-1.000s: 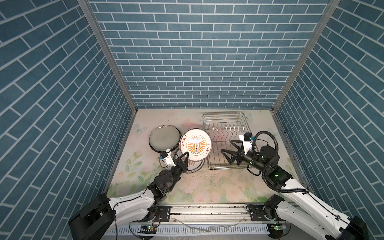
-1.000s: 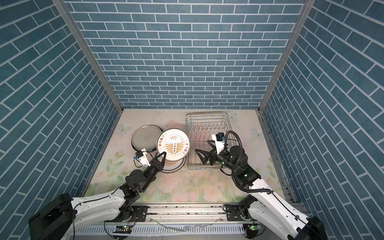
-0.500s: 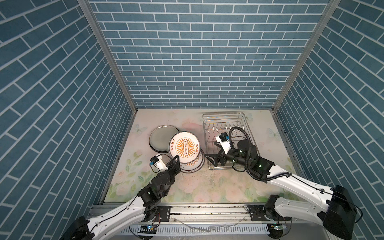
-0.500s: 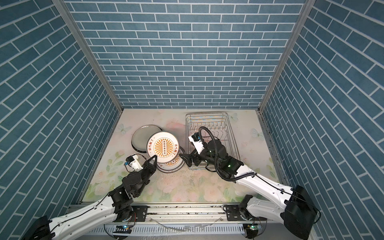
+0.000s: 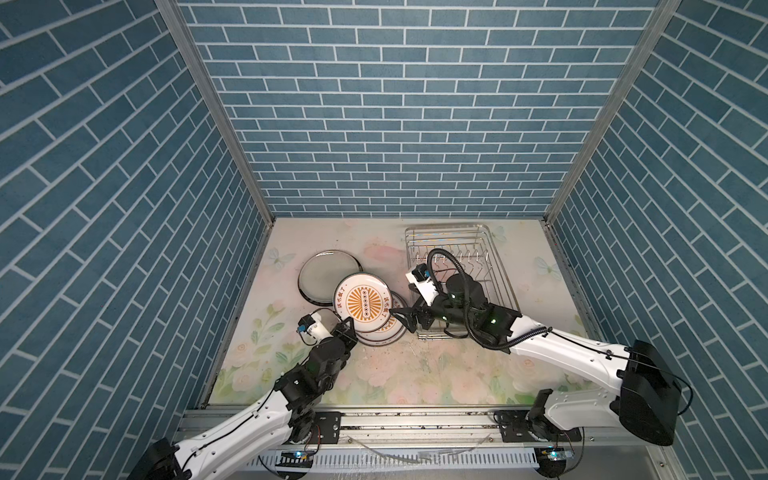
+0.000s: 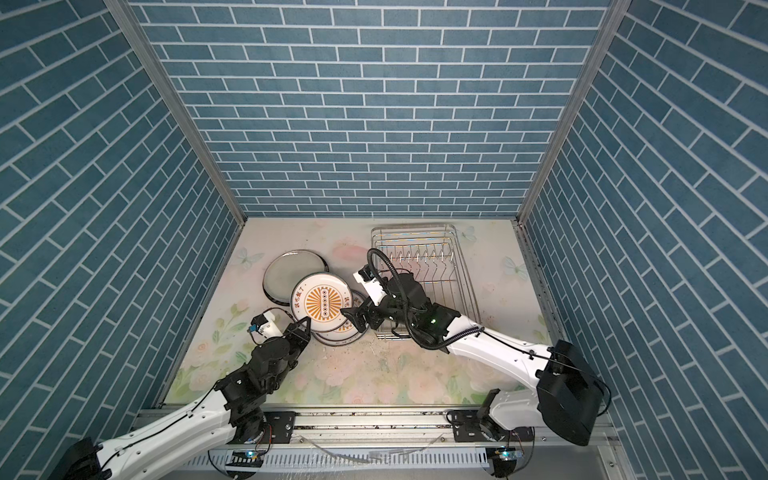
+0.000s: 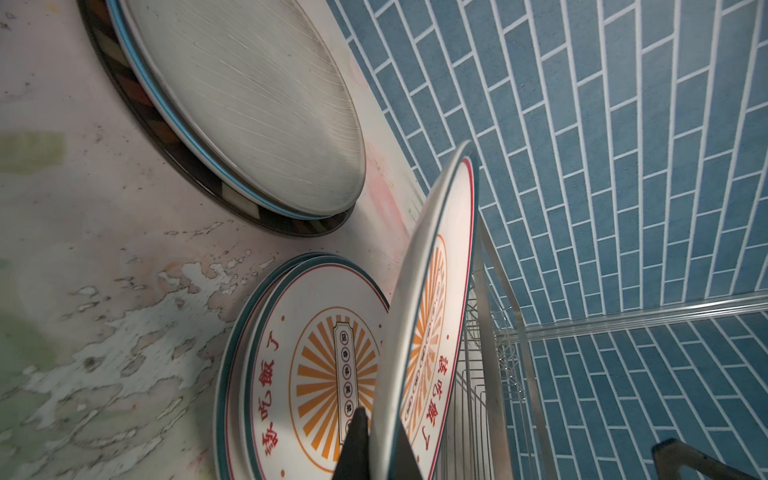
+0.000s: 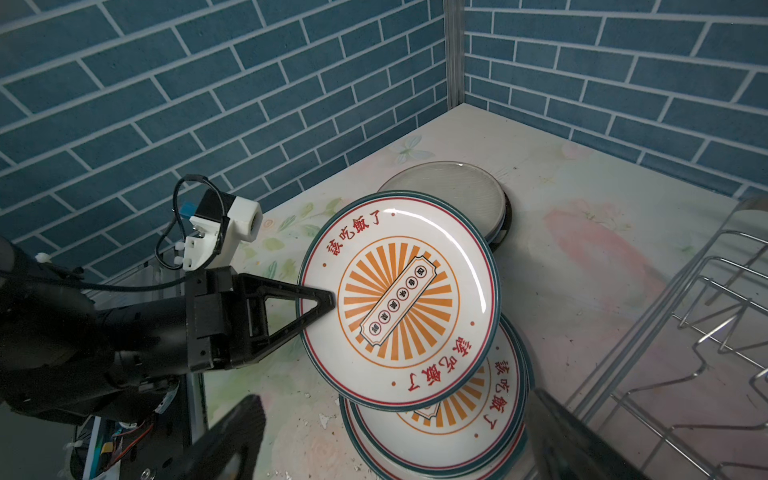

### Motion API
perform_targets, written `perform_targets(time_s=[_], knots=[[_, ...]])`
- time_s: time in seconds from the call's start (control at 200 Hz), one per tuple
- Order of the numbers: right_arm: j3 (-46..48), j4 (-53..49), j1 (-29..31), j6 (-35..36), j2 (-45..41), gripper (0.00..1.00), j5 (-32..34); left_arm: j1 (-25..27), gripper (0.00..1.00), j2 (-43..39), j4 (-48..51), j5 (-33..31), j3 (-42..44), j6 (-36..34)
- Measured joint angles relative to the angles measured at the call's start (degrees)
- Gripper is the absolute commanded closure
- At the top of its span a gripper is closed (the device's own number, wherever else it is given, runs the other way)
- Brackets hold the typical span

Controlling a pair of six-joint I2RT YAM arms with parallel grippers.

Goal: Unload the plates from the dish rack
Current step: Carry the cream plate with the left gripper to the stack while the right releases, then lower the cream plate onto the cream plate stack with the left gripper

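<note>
**My left hand (image 8: 322,305) grips a plate (image 8: 399,303) above the stack (image 8: 457,432)**

My left hand is clamped on the rim of the sunburst plate, holding it tilted just above the stack of matching plates lying flat on the desk (image 5: 415,374). My right hand (image 5: 404,319) is spread wide and holds nothing. It is close to the plate's opposite edge, with the rack (image 5: 449,228) just behind it. A grey plate (image 5: 329,274) lies on the desk beyond the held one.
</note>
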State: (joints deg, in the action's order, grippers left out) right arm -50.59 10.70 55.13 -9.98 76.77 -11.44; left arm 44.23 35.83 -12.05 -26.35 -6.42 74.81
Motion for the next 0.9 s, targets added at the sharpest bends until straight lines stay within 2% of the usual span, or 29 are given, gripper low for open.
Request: perform_targets(time_s=[0.235,0.625,0.895], knots=[[-3.85,-0.52,0.09,0.42,5.68,0.02,-0.7,-4.63,1.0,3.34,0.87,6.6,-0.11,3.28],[-6.05,-3.08,0.11,1.05,9.6,0.04,0.7,-5.46,1.0,12.59,2.73,13.62,-4.9,6.03],[-6.27,-4.31,0.11,1.09,9.84,0.04,0.74,-6.32,1.0,15.65,3.04,16.37,-5.4,7.82]])
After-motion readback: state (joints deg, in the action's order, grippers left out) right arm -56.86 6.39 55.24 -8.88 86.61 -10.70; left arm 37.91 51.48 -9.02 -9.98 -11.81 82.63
